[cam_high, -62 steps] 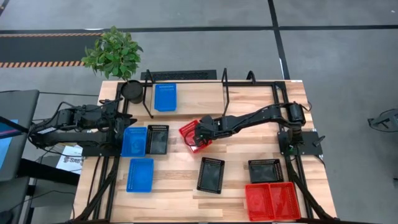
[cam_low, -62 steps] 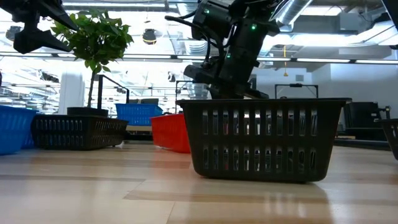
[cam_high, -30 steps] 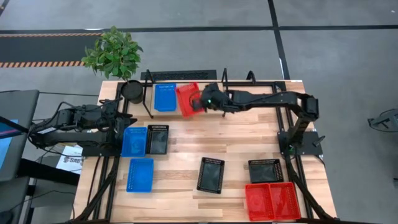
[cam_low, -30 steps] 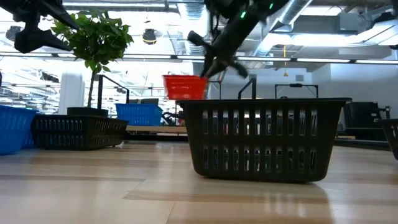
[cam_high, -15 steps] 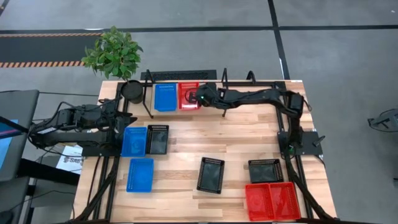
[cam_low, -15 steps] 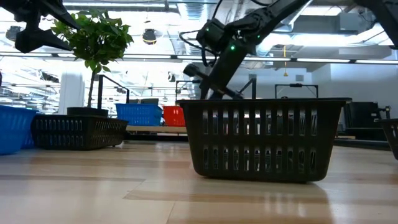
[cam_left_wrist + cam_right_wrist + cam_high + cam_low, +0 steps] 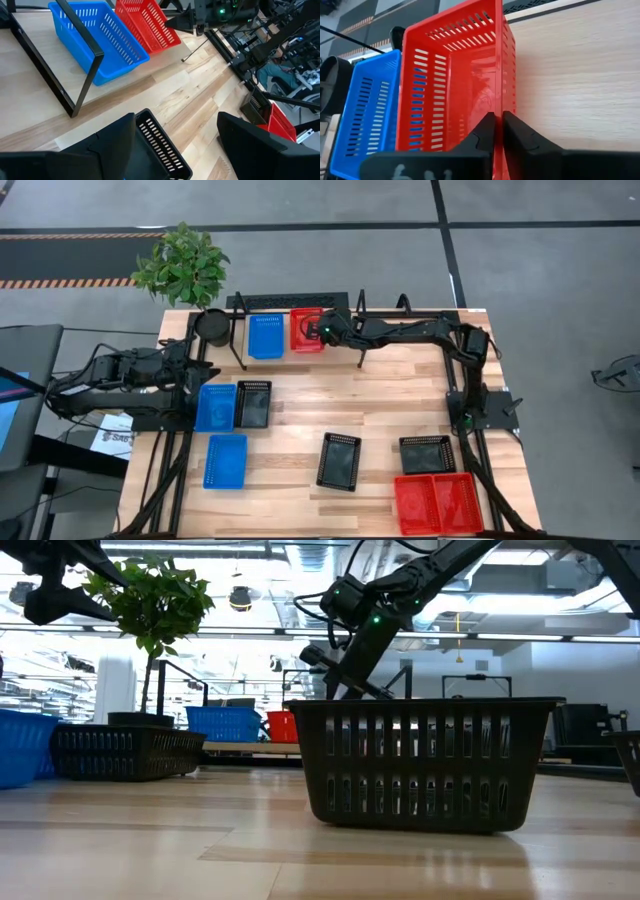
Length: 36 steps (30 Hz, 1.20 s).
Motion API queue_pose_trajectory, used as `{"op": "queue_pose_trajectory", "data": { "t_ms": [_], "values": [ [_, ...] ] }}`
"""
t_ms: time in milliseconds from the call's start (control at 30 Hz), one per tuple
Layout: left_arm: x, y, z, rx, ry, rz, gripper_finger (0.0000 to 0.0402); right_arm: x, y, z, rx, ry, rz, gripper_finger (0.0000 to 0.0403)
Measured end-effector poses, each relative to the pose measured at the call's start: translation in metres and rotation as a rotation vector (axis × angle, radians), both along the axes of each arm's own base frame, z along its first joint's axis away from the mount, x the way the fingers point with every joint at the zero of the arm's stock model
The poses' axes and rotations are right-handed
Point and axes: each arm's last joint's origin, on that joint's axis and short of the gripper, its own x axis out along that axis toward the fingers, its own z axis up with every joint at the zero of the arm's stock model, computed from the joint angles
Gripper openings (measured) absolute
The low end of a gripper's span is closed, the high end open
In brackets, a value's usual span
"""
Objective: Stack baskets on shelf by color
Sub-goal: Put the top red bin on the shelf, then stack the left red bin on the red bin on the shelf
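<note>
A red basket [image 7: 304, 330] sits with its bottom on the shelf [image 7: 400, 330] at the table's far side, right beside a blue basket [image 7: 265, 335]. It also shows in the low view [image 7: 282, 726]. My right gripper [image 7: 323, 332] is at the red basket's right side and is shut on it. My left gripper [image 7: 175, 145] is open and empty at the table's left, above a black basket [image 7: 253, 403] that stands beside a blue basket [image 7: 215, 407]. My right gripper pinches the red basket's right long wall [image 7: 506, 100] at its rim, one finger inside the basket and one outside. The fingers come slanting down from the table's right side. The basket is level, with its bottom on the shelf board.
A black plant pot [image 7: 212, 326] stands at the shelf's left end. On the tabletop lie a blue basket [image 7: 225, 460], two black baskets [image 7: 339, 460] [image 7: 427, 453] and two red baskets [image 7: 438, 503] near the front right. Black shelf hoops [image 7: 362, 320] rise close to my right arm.
My right gripper has carried the red basket toward the table's far edge and up onto the shelf. The basket was lifted and tilted above the shelf; it now stands level on the board, squared up next to the blue basket. The gripper stays shut on it.
</note>
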Motion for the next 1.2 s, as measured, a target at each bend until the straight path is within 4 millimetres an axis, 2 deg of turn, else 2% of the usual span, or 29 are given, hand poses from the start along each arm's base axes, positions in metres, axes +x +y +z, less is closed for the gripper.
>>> {"op": "queue_pose_trajectory", "data": {
  "t_ms": [400, 467, 633, 733, 900, 1067, 1200],
  "values": [
    [0.000, 0.000, 0.000, -0.003, -0.001, 0.001, 0.0269, -0.001, -0.002, 0.001, -0.037, 0.046, 0.072, 0.0120],
    [0.000, 0.000, 0.000, -0.005, -0.001, -0.001, 0.0269, -0.006, -0.003, 0.009, -0.059, 0.070, 0.103, 0.0131],
    [0.000, -0.001, 0.000, -0.019, -0.002, -0.025, 0.0269, -0.025, 0.007, 0.057, -0.148, 0.067, 0.245, 0.0157],
    [0.000, -0.001, 0.000, -0.021, -0.002, -0.028, 0.0269, -0.040, 0.024, 0.081, -0.155, 0.089, 0.374, 0.0166],
    [0.000, -0.001, 0.000, -0.013, 0.001, -0.031, 0.0269, -0.068, 0.070, 0.111, -0.126, 0.161, 0.560, 0.0171],
    [0.000, -0.001, 0.000, -0.011, 0.002, -0.032, 0.0269, -0.095, 0.120, 0.123, -0.040, 0.259, 0.649, 0.0167],
    [0.000, -0.001, 0.000, -0.011, 0.002, -0.032, 0.0269, -0.110, 0.161, 0.118, 0.025, 0.387, 0.654, 0.0168]
  ]
}}
